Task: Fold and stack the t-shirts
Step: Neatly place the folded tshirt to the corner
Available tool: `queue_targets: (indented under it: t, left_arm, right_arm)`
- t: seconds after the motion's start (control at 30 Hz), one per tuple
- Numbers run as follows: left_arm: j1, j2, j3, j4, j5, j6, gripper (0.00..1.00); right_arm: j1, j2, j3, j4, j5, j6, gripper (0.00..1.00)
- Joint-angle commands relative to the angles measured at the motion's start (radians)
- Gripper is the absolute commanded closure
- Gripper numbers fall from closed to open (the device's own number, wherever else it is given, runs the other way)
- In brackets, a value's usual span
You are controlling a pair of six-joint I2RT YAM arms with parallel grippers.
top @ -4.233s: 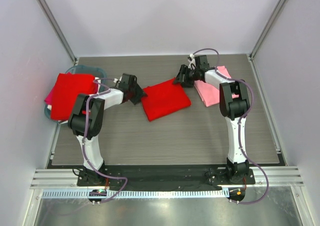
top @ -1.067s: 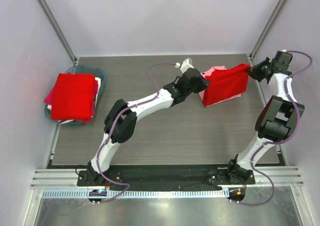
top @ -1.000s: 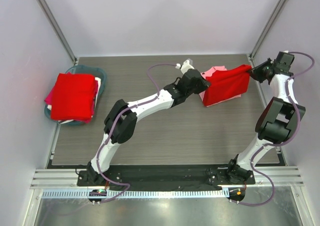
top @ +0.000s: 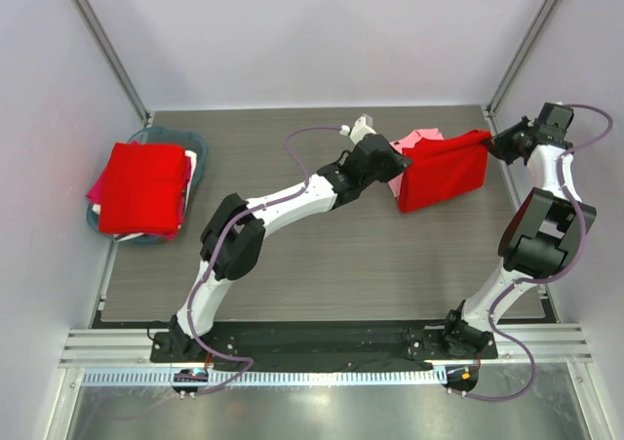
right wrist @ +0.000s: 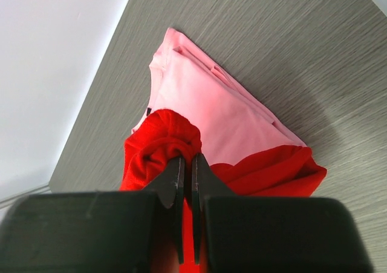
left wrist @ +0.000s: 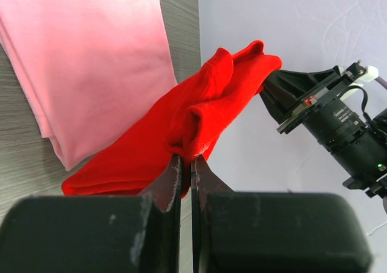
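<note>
A folded red t-shirt (top: 444, 172) hangs just above the folded pink t-shirt (top: 414, 140), its ends pinched by the left gripper (top: 397, 171) and the right gripper (top: 490, 146), both clamped on cloth. Stacking appears to be in hand; next, it must be lowered squarely onto the pink t-shirt and released. Well left of the pink t-shirt, one teal basin (top: 95, 221) holds a second red t-shirt (top: 141, 186) atop others too hidden to count.

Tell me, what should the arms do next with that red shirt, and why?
Probably lower it onto the pink shirt. The left gripper and right gripper are each shut on an end of the folded red shirt, holding it stretched above the pink shirt, which lies flat on the table. It looks roughly lined up, so setting it down, then letting go, would stack them.
</note>
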Motion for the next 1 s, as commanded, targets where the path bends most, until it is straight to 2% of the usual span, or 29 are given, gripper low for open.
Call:
queue_targets:
  t: [0.0, 0.97]
  left_arm:
    - [0.016, -0.023, 0.041, 0.015, -0.01, -0.002, 1.0]
    - [0.107, 0.095, 0.067, 0.046, 0.056, -0.068, 0.99]
  right_arm:
    - [-0.015, 0.021, 0.054, 0.078, 0.034, 0.008, 0.99]
    - [0.06, 0.228, 0.263, 0.059, 0.069, 0.005, 0.99]
